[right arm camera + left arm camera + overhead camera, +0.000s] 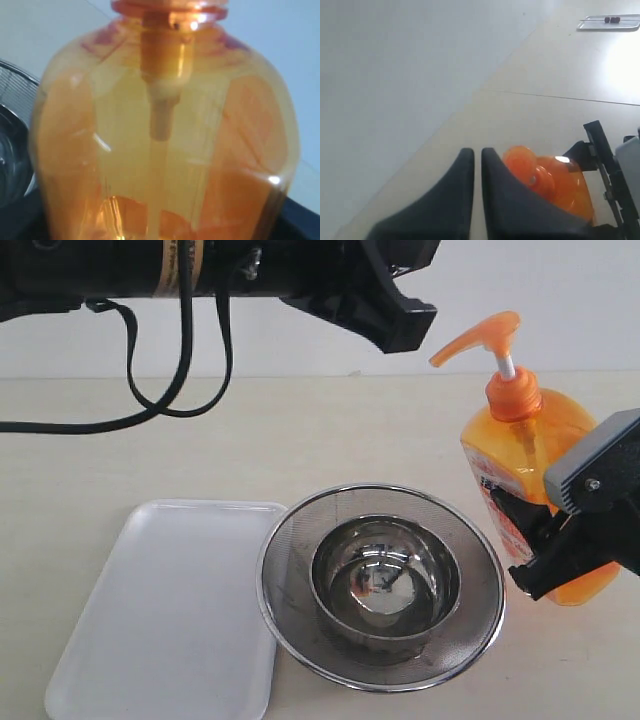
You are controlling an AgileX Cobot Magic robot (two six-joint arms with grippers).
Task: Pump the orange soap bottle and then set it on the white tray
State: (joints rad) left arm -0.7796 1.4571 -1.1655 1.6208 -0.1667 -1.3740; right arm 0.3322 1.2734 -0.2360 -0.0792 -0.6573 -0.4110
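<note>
Orange soap bottle (535, 475), upright at three o'clock of the steel mesh strainer (380, 585), rigid, slick, liquid-heavy, best gripped mid-body: clasped there by the right gripper (530, 545); left gripper (477, 165), jaws nearly closed and empty, is poised above the pump head (485, 340).

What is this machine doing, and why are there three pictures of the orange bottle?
It is a robot with two arms, and each arm ends in a pincer. One picture comes from a camera looking over the table. The other two come from small cameras on the arms' wrists.

On the table lie a white tray and a round steel mesh strainer with a steel bowl in it.

The right pincer grips the orange soap bottle around its body, so its camera sees the bottle very close up. The left pincer hangs above and beside the pump head, fingers nearly together, holding nothing.
</note>
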